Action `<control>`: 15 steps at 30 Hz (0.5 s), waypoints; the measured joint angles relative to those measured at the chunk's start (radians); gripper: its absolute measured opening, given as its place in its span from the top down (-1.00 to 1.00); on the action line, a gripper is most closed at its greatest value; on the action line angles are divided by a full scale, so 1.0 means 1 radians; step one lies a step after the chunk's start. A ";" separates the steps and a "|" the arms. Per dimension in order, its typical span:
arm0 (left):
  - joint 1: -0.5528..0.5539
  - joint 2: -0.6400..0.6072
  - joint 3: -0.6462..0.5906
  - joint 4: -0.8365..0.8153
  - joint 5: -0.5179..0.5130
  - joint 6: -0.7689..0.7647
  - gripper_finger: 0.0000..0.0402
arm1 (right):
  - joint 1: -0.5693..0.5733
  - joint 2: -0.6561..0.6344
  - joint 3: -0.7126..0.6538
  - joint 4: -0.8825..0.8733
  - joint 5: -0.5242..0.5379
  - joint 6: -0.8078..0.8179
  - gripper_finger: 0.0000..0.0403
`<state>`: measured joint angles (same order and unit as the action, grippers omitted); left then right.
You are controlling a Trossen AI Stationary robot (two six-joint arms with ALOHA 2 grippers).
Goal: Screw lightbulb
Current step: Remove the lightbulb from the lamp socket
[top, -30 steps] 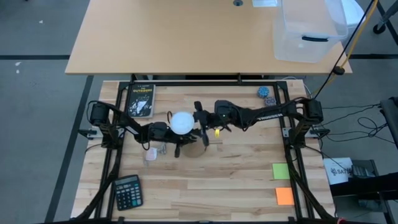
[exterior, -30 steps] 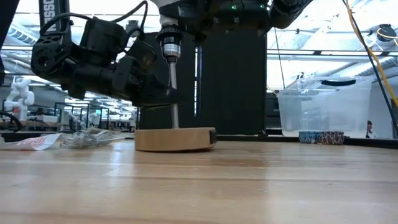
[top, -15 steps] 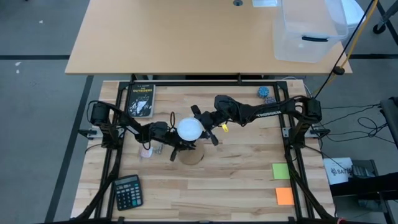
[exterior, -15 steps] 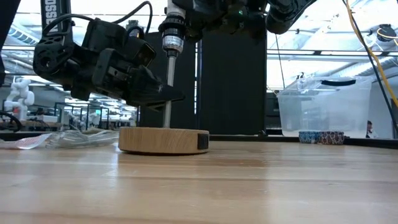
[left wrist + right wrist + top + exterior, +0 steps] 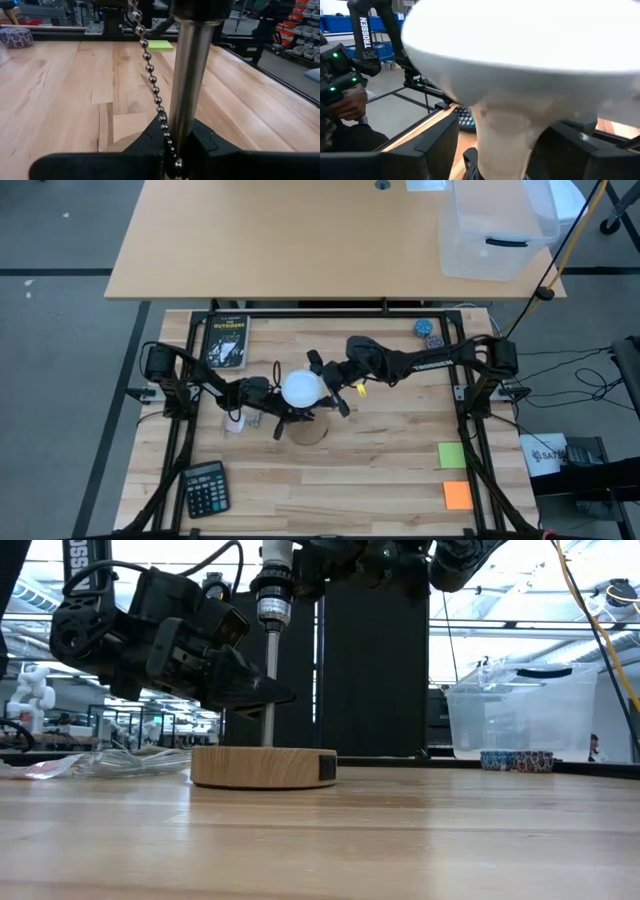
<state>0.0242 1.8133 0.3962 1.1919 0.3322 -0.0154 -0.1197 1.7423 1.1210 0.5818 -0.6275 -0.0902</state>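
table (image 5: pixel 380 460): wood top, lamp near middle, both arms meeting over it
lamp base (image 5: pixel 264 765): round wooden disc, flat on table, metal post (image 5: pixel 189 85) rising upright from it, bead chain (image 5: pixel 150 75) hanging beside post
left gripper (image 5: pixel 176 150): clamped on post about midway up, clear of base, pinning lamp in place
right gripper (image 5: pixel 322 385): at bulb from the right, fingers (image 5: pixel 437 142) either side of bulb neck, gap showing on both sides, looks let go rather than gripping
bulb (image 5: pixel 302 389): white dome up, sitting on top of post at socket, directly above base; in low view only the threaded collar (image 5: pixel 270 595) at post top shows, dome cut off by frame edge
bulb vs right gripper: between the fingers, neck centred, not touching either as far as can be told
step: mid-screw, likely release between turns to re-grip
seating: cannot tell how far thread is in
next: likely rotate wrist back, close on neck again, turn another pass; left to hold post steady
risk: bulb not yet tight could tilt if nudged on re-grip
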 joint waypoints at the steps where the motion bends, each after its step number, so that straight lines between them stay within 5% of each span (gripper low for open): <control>1: 0.000 0.000 0.000 0.000 -0.008 0.000 0.84 | 0.002 -0.005 0.000 0.002 0.005 0.000 -0.23; 15: -0.010 0.000 0.000 -0.001 -0.197 -0.009 0.84 | 0.071 -0.076 0.001 -0.170 0.317 -0.067 -0.28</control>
<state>0.0147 1.8133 0.3962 1.1910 0.1351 -0.0243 -0.0489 1.6661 1.1221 0.4118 -0.3106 -0.1577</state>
